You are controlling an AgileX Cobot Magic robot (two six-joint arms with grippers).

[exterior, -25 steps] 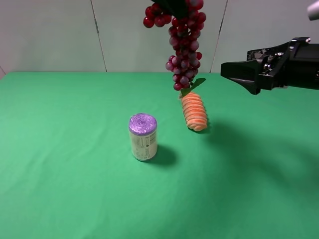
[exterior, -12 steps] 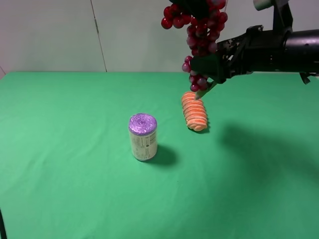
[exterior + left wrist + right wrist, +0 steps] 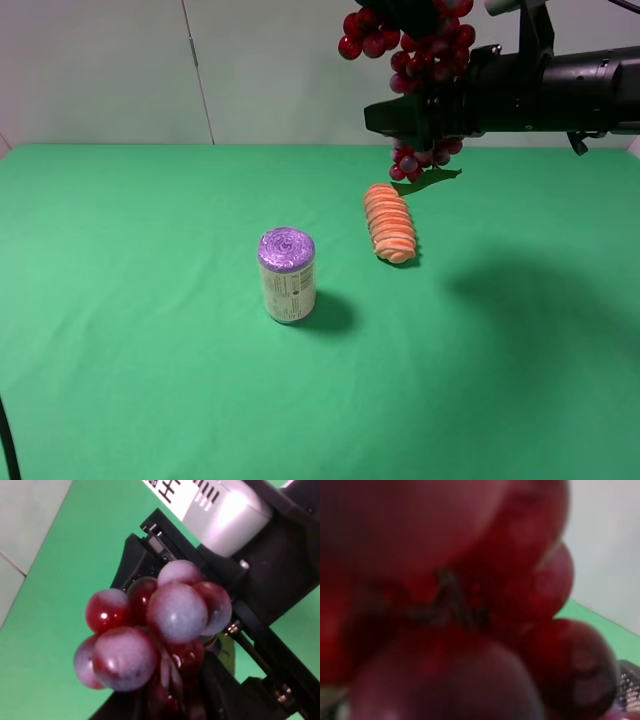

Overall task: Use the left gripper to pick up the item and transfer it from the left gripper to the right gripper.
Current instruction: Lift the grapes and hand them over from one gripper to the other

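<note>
Hanging above the far edge of the bench [image 3: 150, 400], right of middle, the item [image 3: 430, 50] is clamped at its top by the left gripper [image 3: 398, 8] — the right gripper [image 3: 385, 117] is set around its lower part, but those jaws are still open.

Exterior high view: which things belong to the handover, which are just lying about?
Job: grape bunch, left gripper holding its top, right gripper at its lower part.
Lying about: purple-topped can, orange ridged piece, both on the green table.
</note>
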